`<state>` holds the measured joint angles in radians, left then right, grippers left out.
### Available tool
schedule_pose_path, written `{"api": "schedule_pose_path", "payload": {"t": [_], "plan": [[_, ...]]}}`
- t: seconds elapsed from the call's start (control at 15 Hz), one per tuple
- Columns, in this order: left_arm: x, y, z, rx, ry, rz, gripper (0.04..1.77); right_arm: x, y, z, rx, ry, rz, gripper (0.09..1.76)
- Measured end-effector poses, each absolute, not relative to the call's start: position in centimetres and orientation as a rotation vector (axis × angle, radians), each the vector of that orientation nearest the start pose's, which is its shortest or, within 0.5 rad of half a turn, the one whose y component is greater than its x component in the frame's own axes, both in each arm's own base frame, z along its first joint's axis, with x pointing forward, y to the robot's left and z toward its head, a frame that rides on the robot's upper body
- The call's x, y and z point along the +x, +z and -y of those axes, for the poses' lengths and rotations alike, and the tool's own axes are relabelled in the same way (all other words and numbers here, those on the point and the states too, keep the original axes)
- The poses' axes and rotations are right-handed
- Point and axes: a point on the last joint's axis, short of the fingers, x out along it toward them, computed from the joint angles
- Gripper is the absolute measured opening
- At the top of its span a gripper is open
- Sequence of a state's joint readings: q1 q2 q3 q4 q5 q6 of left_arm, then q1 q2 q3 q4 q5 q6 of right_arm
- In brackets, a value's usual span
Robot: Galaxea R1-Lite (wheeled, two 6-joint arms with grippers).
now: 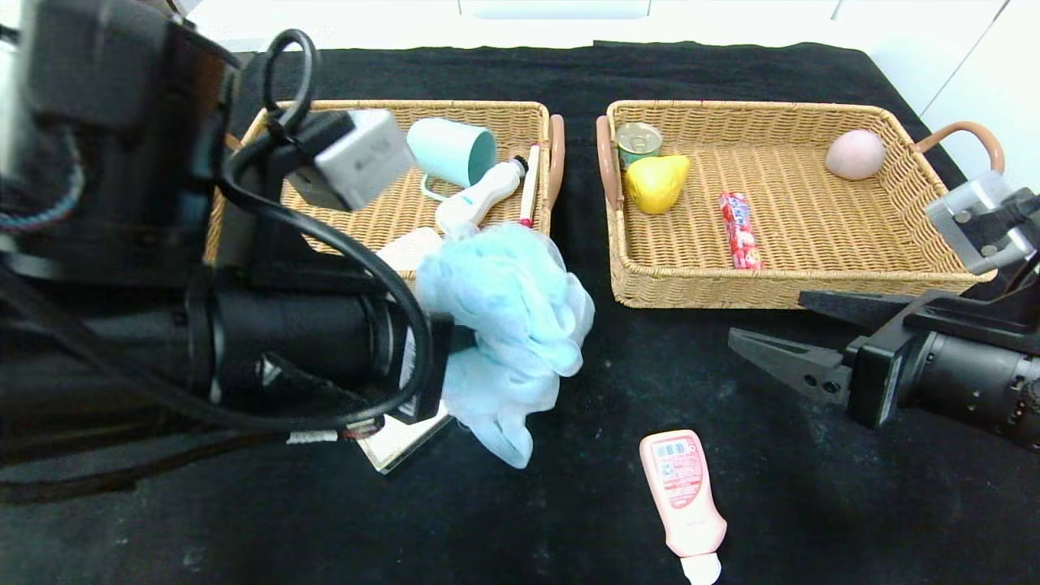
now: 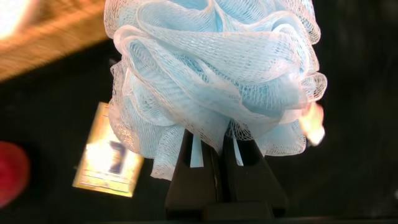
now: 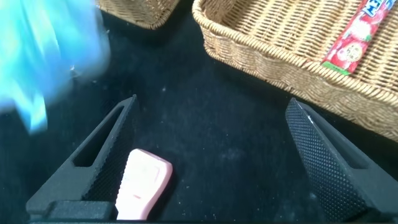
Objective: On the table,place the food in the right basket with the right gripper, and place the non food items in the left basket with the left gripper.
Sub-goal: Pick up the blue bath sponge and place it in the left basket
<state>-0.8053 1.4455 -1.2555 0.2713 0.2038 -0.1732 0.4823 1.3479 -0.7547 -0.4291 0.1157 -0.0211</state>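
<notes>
The left gripper (image 2: 214,168) hangs above the black table (image 1: 812,504), just in front of the left basket (image 1: 487,110). Its fingers are clamped tight on a fold of the pale-blue bath pouf (image 1: 508,325), which is lifted clear of the cloth and droops from the grip, overlapping the basket's near edge in the head view. Directly below the arm, the cream bar in its clear box (image 1: 398,443) lies on the table, mostly hidden; the left wrist view shows it flat beside the pouf, with a red rounded thing, seemingly the peach (image 2: 11,171), at that view's edge.

Inside the left basket a teal cup (image 1: 452,152) lies on its side, a white bottle (image 1: 478,199) rests tilted next to it, and a thin white stick (image 1: 530,183) lies along the basket's right wall.

On the table between the baskets and nearer the robot, the pink squeeze bottle (image 1: 682,496) lies flat, white cap toward the robot.

The right basket (image 1: 894,122) holds a small tin can (image 1: 639,142) in its far left corner, the yellow pear (image 1: 656,183) touching it, the red candy stick (image 1: 739,230) near the front wall, and a pale pink egg-shaped ball (image 1: 855,153) toward the far right corner.

The right gripper (image 3: 214,162) hovers low in front of the right basket, its fingers spread wide and holding nothing; the pink bottle lies just beyond one finger in the right wrist view.
</notes>
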Motion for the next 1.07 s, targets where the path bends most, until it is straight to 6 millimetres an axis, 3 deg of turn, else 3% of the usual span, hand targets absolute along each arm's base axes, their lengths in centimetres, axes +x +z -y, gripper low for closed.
{"api": "schedule_pose_path", "payload": {"t": [0.53,1.07], "plan": [[18.9,34.8,11.9,-0.077,-0.362,-0.242,0.14,18.7,23.8,-11.3,-0.057,0.631,-0.162,1.71],[24.3,36.6,10.7,-0.105,-0.243,-0.185,0.14,18.4,24.2,-11.0,-0.053,0.63,-0.142,1.71]]}}
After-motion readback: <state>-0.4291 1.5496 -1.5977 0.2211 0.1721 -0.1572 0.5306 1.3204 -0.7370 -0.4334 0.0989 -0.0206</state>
